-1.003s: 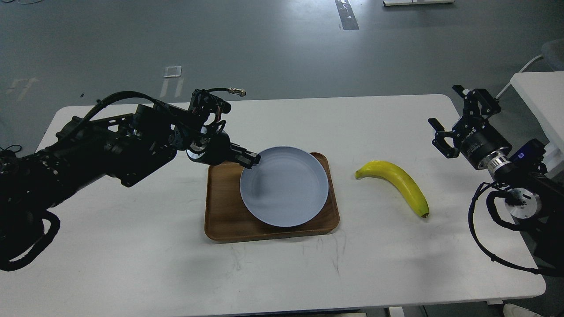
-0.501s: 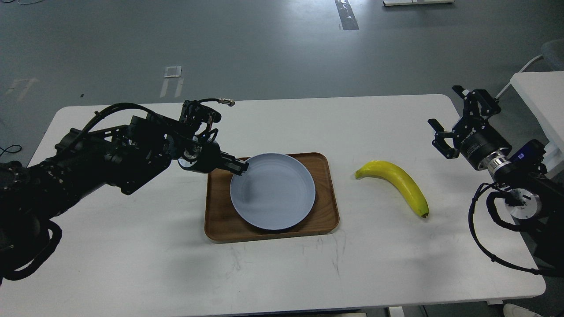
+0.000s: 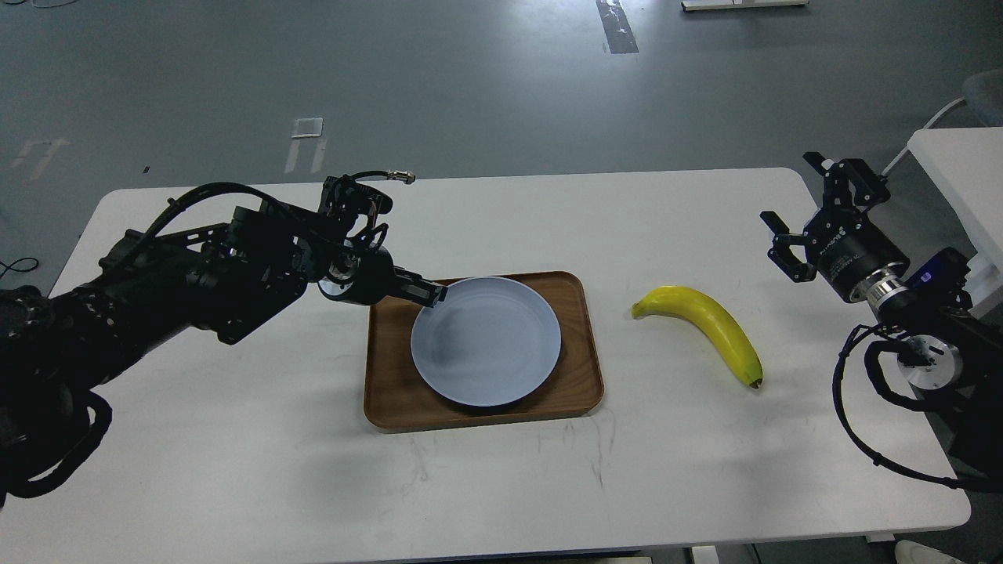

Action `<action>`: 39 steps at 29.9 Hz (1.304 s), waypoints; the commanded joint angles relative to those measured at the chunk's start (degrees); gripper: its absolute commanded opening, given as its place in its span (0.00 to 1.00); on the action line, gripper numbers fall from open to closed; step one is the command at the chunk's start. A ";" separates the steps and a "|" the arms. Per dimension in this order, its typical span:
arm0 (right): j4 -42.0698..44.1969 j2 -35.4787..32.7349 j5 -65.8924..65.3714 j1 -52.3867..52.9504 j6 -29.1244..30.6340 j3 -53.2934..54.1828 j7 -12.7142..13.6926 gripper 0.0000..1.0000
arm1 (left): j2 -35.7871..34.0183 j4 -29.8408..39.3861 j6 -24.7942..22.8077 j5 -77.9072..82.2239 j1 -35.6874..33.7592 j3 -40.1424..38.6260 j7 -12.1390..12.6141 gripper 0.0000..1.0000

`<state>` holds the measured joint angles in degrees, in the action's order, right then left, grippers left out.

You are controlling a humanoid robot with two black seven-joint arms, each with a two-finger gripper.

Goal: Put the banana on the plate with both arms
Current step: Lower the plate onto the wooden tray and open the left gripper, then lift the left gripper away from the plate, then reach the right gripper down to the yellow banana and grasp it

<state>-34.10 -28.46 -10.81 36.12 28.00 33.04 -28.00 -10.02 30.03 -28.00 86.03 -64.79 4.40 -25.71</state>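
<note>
The pale blue-grey plate (image 3: 494,345) lies flat in the brown wooden tray (image 3: 584,388) at the table's middle. My left gripper (image 3: 432,294) is at the plate's upper-left rim, touching or just over it; its fingers look dark and close together, so I cannot tell whether they grip the rim. The yellow banana (image 3: 709,329) lies on the table to the right of the tray, stem end toward the tray, dark tip toward me. My right gripper (image 3: 795,196) is open and empty, held above the table's right edge, up and to the right of the banana.
The white table (image 3: 235,470) carries only the tray, plate and banana. A second white surface (image 3: 960,168) stands beyond the right edge, close behind my right arm. Grey floor lies beyond the far edge.
My left gripper brought the tilted, raised plate down and left, so it now lies flat in the tray. In the last half second the gripper tip moved slightly. The right arm and banana stayed still.
</note>
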 commanded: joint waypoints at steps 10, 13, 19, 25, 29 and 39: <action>-1.23 -4.14 -5.35 7.62 0.00 -6.65 0.00 1.00 | -2.99 1.70 0.00 -42.54 -5.43 -1.50 -0.30 0.99; -2.19 -6.34 -7.29 12.73 0.00 -12.46 0.00 1.00 | -4.66 4.16 0.00 -56.12 -5.00 -2.64 -0.39 0.99; -6.32 -9.15 -12.47 22.58 0.00 -21.35 0.00 1.00 | -8.79 8.82 0.00 -67.75 1.32 -16.06 -0.39 0.99; -10.45 -9.94 -27.32 25.23 0.00 -23.82 0.00 1.00 | -10.29 9.70 0.00 -68.10 11.52 -32.87 -0.21 0.99; -13.44 -11.96 -40.30 25.49 0.00 -24.43 0.00 1.00 | -12.56 9.70 0.00 -68.01 15.30 -34.28 -0.13 0.99; -16.00 -8.72 -58.44 36.73 0.00 -40.15 0.00 1.00 | -13.10 9.61 0.00 -67.93 16.54 -34.72 -0.13 0.99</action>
<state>-49.91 -39.73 -67.13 68.83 28.02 -1.44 -28.00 -23.18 39.72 -28.00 18.04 -48.29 -30.32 -25.85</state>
